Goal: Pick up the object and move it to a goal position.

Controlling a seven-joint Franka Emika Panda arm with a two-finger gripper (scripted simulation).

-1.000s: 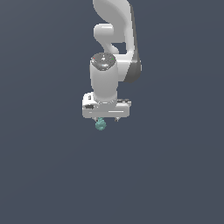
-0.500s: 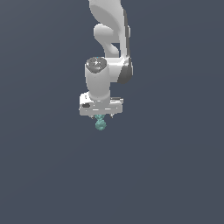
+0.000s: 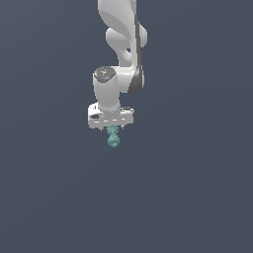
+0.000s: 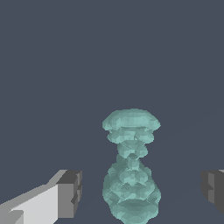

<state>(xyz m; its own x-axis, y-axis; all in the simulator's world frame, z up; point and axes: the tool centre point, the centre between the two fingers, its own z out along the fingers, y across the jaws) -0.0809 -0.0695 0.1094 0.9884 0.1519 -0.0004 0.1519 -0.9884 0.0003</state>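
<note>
Teal lumpy object [image 4: 131, 175] sat between our white gripper's [image 4: 140, 192] spread, untouching fingers [image 4: 70, 192]; grasp and carrying remained.

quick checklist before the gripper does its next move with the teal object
1. Object in view: ok. The teal object shows just under the gripper in the exterior view.
2. Object between the fingers: ok. In the wrist view the object sits in the gap between the fingertips.
3. Fingers touching the object: not ok. Clear gaps show on both sides.
4. Jaws open enough to close on it: ok.
5. Object resting on a surface or in the air: cannot tell, the background is uniform.
6. Goal position visible: cannot tell, no marker shows in either view.
</note>
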